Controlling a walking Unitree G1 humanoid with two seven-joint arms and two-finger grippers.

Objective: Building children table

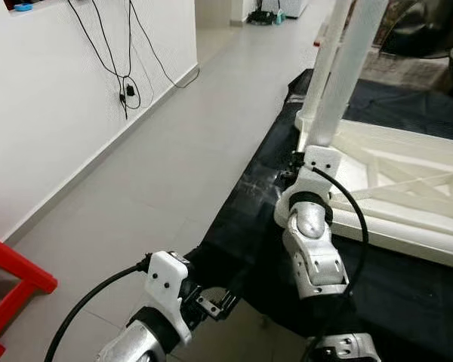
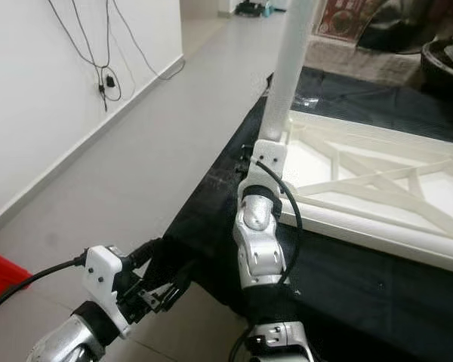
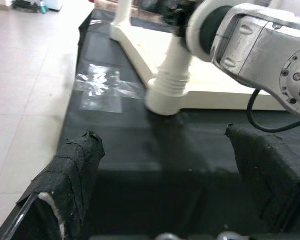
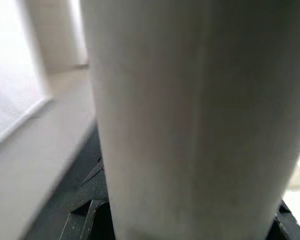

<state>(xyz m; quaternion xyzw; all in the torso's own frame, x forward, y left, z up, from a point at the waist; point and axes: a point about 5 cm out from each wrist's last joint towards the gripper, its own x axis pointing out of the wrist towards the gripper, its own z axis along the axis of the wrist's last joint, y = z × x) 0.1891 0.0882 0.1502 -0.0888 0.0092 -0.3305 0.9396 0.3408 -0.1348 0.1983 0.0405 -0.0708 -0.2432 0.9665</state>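
An upside-down white table top lies on a black mat. A white table leg stands upright on its near left corner, its ribbed lower end sitting in the round corner socket. My right gripper is shut on this leg just above the base, and the leg looms close in the right wrist view. A second leg stands at the corner behind it. My left gripper is open and holds nothing, low over the mat's near edge, its taped fingers pointing toward the held leg.
A white wall with dangling black cables runs along the left, with grey tiled floor beside the mat. A red stool stands at the lower left. A clear tape patch sits on the mat. Dark objects lie behind the table top.
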